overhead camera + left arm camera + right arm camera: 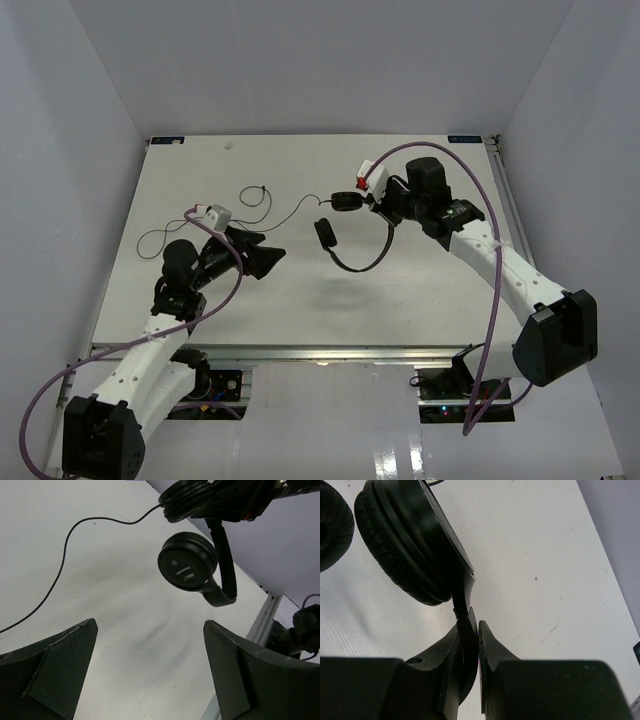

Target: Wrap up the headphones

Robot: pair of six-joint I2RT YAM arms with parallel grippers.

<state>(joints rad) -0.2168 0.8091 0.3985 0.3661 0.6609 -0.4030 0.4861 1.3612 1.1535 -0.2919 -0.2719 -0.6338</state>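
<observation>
While the right end effector [472, 630] is pinched tight on the thin stem of the headphones [358, 266] just under one earcup, they look lifted off the table [420, 310], shadow beneath, centre-right of the top view; second earcup [187, 566] dangles lower left; left end effector [150, 625] spread wide, gripping nothing, pointed at that dangling cup from left of centre; cord [285, 212] leaves the held cup leftward, loose and looped on the table toward the upper left; reads as hold-and-present step, winding not begun; next move likely needs the left to close on the headphones, then the right to let go.
</observation>
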